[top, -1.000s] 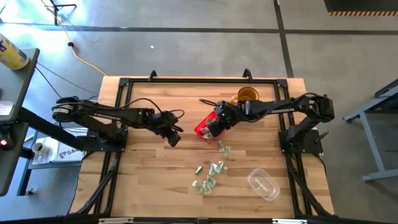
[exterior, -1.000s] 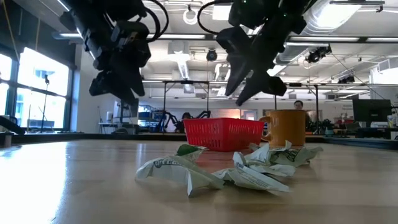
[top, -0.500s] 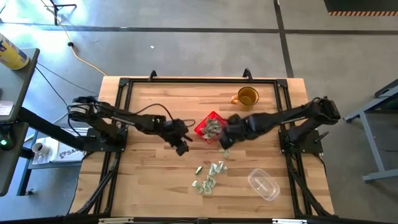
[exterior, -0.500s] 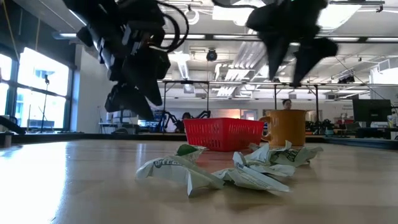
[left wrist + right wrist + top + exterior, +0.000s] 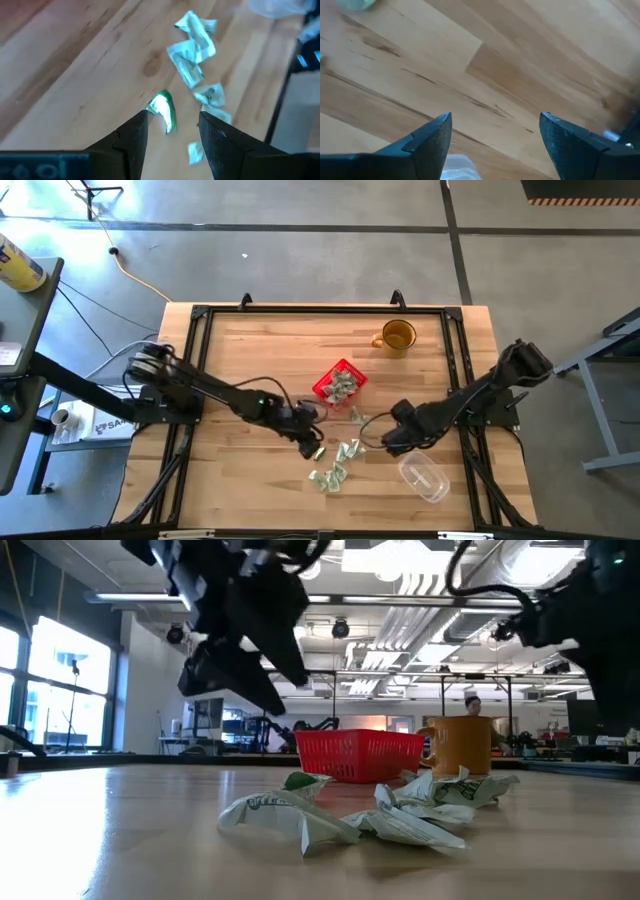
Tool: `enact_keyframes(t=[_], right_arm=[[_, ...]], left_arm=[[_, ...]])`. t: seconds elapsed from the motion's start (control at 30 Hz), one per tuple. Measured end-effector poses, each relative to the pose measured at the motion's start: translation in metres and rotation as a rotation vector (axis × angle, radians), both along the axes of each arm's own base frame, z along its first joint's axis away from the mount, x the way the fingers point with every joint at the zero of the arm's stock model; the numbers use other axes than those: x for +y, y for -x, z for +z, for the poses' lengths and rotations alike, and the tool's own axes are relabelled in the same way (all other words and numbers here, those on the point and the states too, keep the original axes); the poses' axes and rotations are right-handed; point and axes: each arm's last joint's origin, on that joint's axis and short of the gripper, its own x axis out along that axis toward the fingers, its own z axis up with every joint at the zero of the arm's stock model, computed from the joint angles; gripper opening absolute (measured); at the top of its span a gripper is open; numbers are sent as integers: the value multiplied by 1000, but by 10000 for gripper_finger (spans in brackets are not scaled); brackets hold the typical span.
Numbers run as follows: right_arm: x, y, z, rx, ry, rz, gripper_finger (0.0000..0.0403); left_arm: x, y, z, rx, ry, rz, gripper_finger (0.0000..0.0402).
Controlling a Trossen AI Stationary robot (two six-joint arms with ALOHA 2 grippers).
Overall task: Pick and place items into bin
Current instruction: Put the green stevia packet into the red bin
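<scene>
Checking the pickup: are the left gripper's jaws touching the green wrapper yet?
Apart. In the left wrist view the left gripper has its jaws open, and the green wrapper lies on the wood beyond them.

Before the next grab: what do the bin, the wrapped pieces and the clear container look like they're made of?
The bin: bright red moulded plastic, going by its lattice walls. The wrapped pieces: thin, crinkled green-and-white wrappers, probably paper or film; the creases show in the low view. The clear container: see-through, glossy, likely thin plastic.
</scene>
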Motion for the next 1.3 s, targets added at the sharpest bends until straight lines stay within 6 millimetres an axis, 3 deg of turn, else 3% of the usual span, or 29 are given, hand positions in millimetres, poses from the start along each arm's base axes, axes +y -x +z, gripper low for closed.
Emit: enact_keyframes(t=[0.27, 0.47, 0.8, 1.3], right_arm=[[4, 24, 10, -72, 81, 61, 291], [-7, 38, 19, -115, 131, 81, 291], [-17, 50, 25, -162, 179, 131, 291], [-18, 49, 25, -175, 215, 166, 291]], left_arm=[[-24, -40, -32, 252, -44, 7, 209], [-29, -59, -34, 309, -50, 15, 209], [-34, -68, -20, 234, 27, 95, 209], [-41, -68, -50, 342, 42, 145, 201]])
